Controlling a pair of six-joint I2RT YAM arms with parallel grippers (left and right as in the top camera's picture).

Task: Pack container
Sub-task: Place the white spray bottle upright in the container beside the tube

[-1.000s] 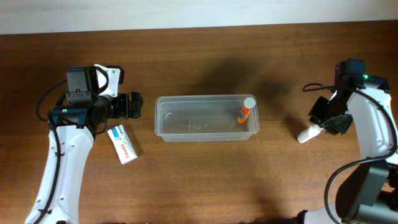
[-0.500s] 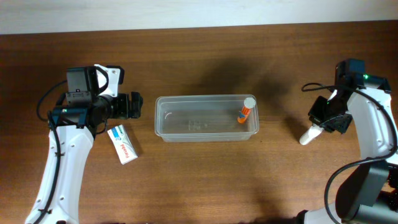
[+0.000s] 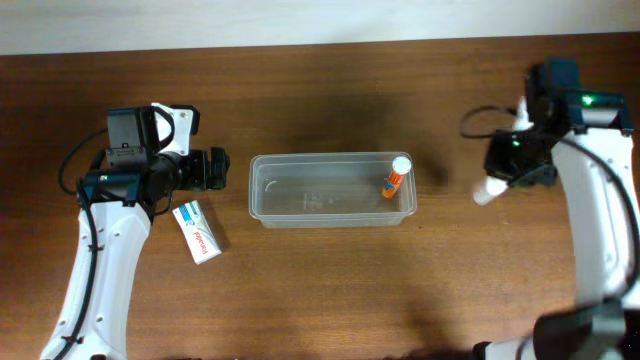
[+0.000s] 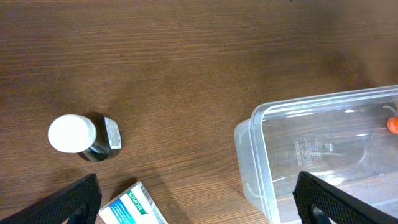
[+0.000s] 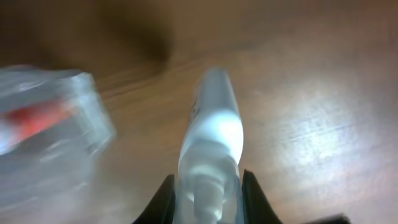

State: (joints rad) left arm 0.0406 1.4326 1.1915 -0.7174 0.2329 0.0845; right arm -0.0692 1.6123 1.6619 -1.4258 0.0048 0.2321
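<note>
The right arm [image 3: 600, 200] pinched a white bottle [image 3: 487, 191] in its jaws right of the container [image 3: 330, 158]; the left arm [image 3: 100, 260] had its jaws spread.

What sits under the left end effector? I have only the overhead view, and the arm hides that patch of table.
Observer: The left wrist view shows a dark bottle with a white cap standing on the table, close to the blue-and-white box.
Operator: And the white thing poking out at the right arm, is it actually gripped?
Observer: Yes. The right wrist view shows the right end effector shut on a white bottle, with one of its fingers pressed against each side.
</note>
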